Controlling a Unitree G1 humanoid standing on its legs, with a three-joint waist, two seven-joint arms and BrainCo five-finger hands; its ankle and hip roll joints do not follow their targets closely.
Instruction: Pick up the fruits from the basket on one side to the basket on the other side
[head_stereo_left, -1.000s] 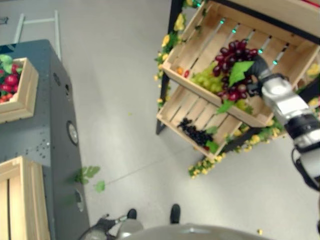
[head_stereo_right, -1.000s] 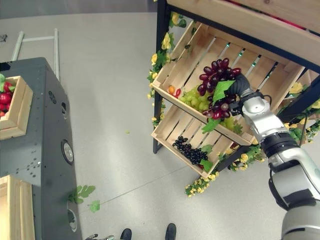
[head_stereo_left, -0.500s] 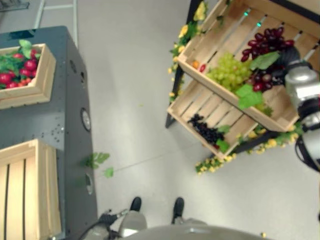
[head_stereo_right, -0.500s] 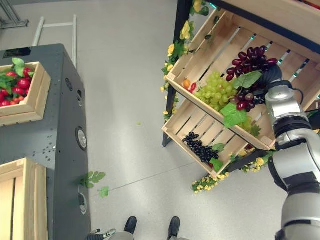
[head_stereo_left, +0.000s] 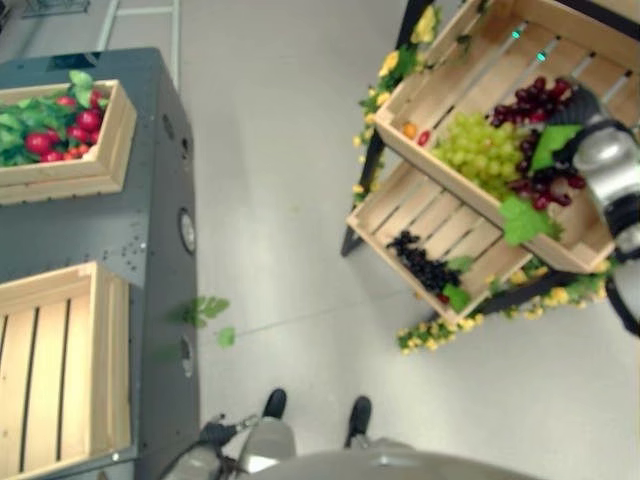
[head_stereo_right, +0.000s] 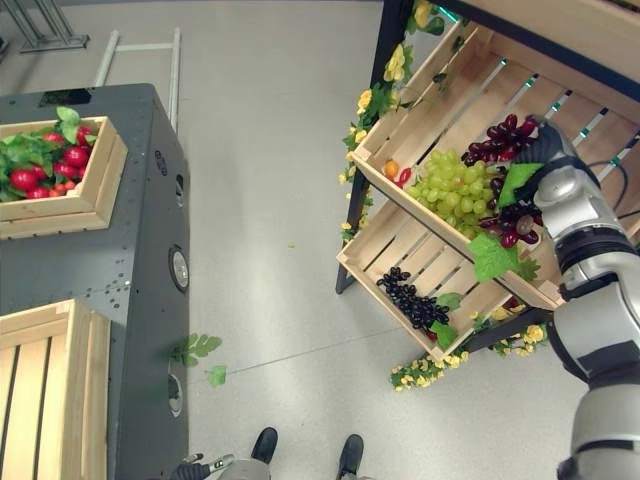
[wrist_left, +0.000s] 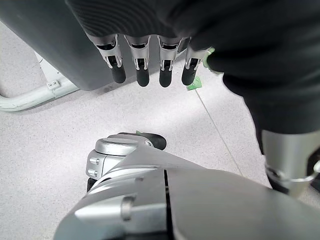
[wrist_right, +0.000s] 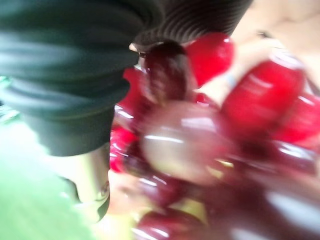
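Note:
A bunch of red grapes (head_stereo_right: 503, 142) with green leaves lies in the tilted upper crate (head_stereo_right: 420, 110) of a black shelf at the right, beside green grapes (head_stereo_right: 450, 190). My right hand (head_stereo_right: 548, 150) reaches into that crate and rests against the red bunch, with its fingers buried among the berries. The right wrist view has red grapes (wrist_right: 215, 140) pressed close against the hand. My left hand (wrist_left: 150, 65) hangs low over the floor, its fingers straight and holding nothing. An empty wooden crate (head_stereo_left: 60, 370) sits on the grey cabinet (head_stereo_left: 150, 250) at the lower left.
A second crate (head_stereo_left: 60, 135) with red fruits and leaves stands further back on the cabinet. The shelf's lower crate (head_stereo_right: 400, 250) holds black grapes (head_stereo_right: 412, 300). Small orange and red fruits (head_stereo_right: 395, 172) lie in the upper crate's corner. Yellow flowers (head_stereo_right: 425, 370) trail round the shelf's foot.
The whole picture has shifted, so the camera has moved and more of the cabinet crates show. My right hand stays at the red grapes in the upper crate.

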